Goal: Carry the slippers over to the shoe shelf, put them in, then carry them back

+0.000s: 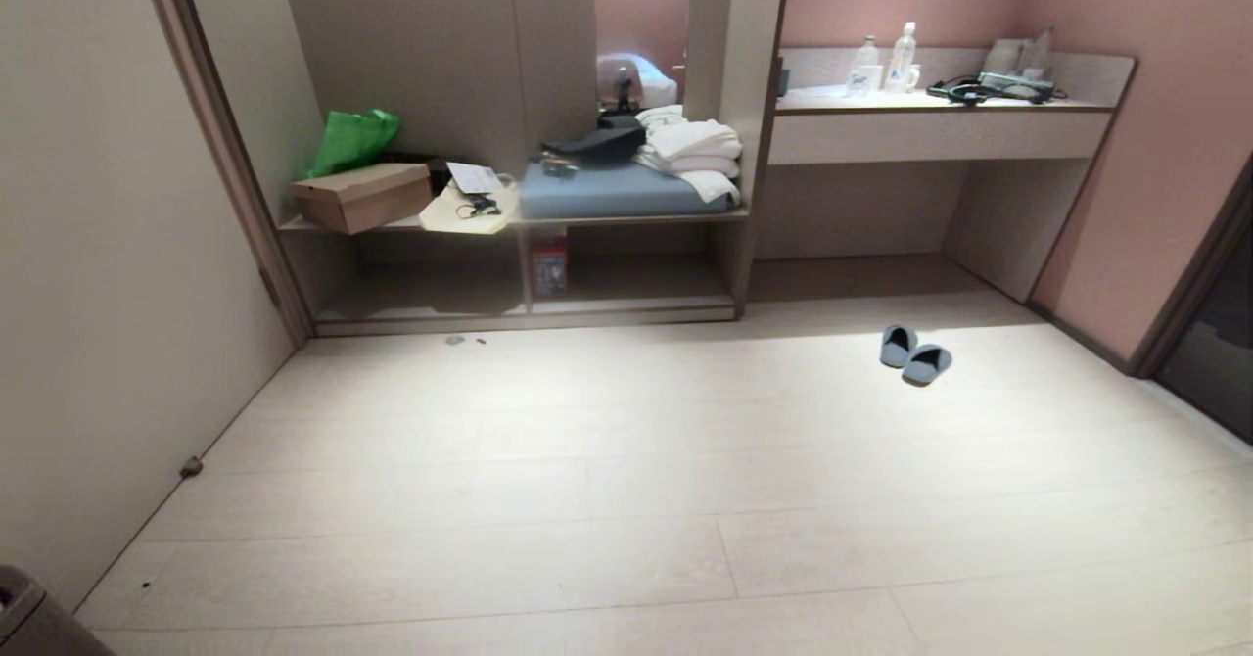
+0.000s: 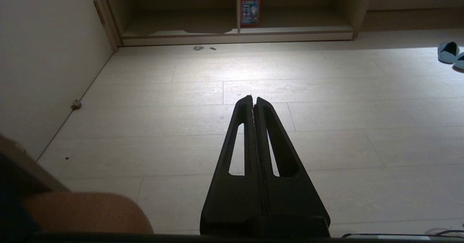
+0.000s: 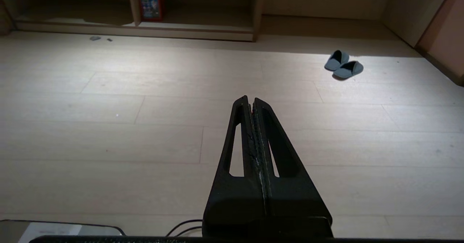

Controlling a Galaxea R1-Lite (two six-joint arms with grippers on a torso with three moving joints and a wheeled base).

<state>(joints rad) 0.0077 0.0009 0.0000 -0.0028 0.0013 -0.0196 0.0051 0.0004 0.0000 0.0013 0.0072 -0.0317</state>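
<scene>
The pair of light blue-grey slippers (image 1: 914, 353) lies side by side on the pale wood floor, in front of the desk-like counter and to the right of the shoe shelf (image 1: 529, 315). The shelf's two floor-level compartments look empty apart from a red box (image 1: 549, 262) standing at the divider. The slippers (image 3: 343, 65) also show in the right wrist view, and the slippers (image 2: 450, 53) sit at the edge of the left wrist view. Far from the slippers, my left gripper (image 2: 253, 98) and right gripper (image 3: 251, 99) both hover over bare floor, shut and empty. Neither arm shows in the head view.
The shelf's top board carries a cardboard box (image 1: 364, 196), a green bag (image 1: 354, 139), a blue cushion (image 1: 617, 192) and folded white towels (image 1: 692, 152). Bottles (image 1: 899, 57) stand on the counter (image 1: 930, 132). A wall (image 1: 108, 274) runs along the left. Small debris (image 1: 456, 340) lies before the shelf.
</scene>
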